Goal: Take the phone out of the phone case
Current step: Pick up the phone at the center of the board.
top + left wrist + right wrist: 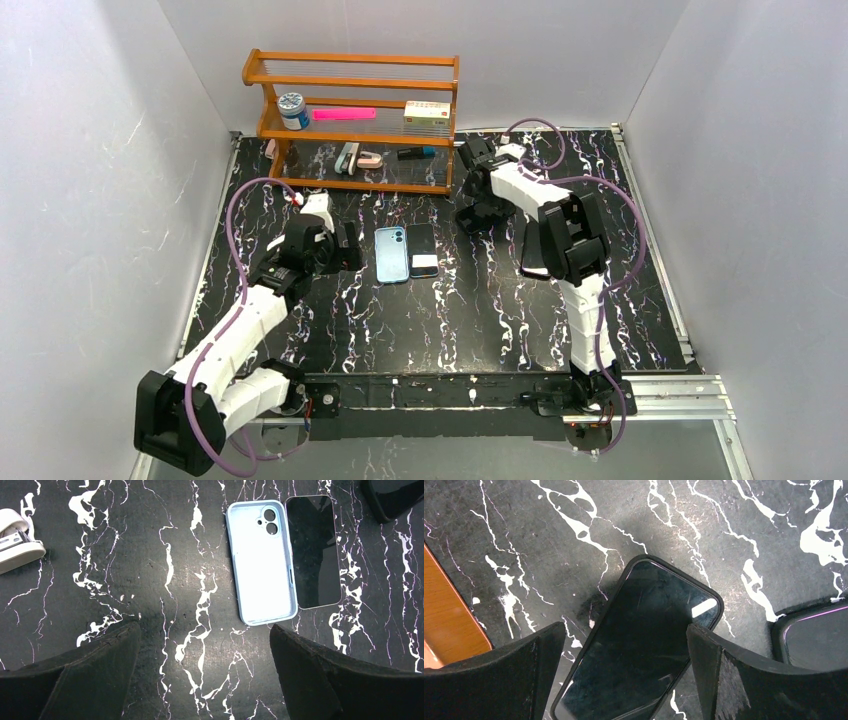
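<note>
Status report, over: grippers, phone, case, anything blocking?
Jaws open, empty: left gripper, right gripper. Empty-looking blue case, phone flat beside it. Another black-cased phone under right jaws. Nothing blocking.

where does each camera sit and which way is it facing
Top external: above, behind the arms, looking down on the table; both arms, left gripper and right gripper show.
Left wrist: on the left arm, facing down at the empty blue case and bare phone; its open fingers fill the bottom corners.
Right wrist: on the right arm, facing down at a black-cased phone between its open fingers.
Shared: the blue case and bare phone appear in top external and left wrist.
</note>
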Action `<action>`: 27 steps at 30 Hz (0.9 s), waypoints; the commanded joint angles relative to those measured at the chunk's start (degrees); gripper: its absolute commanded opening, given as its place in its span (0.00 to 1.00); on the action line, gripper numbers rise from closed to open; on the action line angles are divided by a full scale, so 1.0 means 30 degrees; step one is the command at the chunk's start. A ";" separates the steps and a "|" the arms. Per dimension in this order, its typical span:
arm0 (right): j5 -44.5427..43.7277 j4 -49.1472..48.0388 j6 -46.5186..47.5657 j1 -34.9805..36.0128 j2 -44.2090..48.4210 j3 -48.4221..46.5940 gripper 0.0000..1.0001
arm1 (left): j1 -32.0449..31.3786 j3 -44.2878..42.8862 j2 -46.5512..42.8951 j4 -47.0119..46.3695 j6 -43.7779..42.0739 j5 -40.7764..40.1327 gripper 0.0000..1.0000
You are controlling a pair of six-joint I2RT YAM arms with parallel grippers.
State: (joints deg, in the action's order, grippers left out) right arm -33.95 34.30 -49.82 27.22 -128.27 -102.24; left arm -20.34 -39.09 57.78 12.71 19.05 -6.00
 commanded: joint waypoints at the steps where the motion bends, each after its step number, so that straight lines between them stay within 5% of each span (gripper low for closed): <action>1: 0.0727 0.1563 -0.1734 -0.0095 -0.0473 -0.0843 0.99 | -0.0371 0.0099 -0.0055 -0.0106 -0.0079 -0.0650 0.98; 11: 0.1160 0.4738 -0.4091 0.0168 -0.0177 -0.0415 0.99 | -0.0950 0.0082 -0.0054 -0.0124 -0.0197 -0.0928 0.98; 27: 0.1463 0.6607 -0.2232 0.0914 0.0607 -0.0077 0.99 | -0.1449 0.0133 -0.0071 -0.0151 -0.0314 -0.1390 0.98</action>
State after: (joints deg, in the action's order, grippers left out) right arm -32.62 46.52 -57.06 29.30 -128.18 -103.81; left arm -24.18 -39.05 57.82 12.45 18.79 -8.43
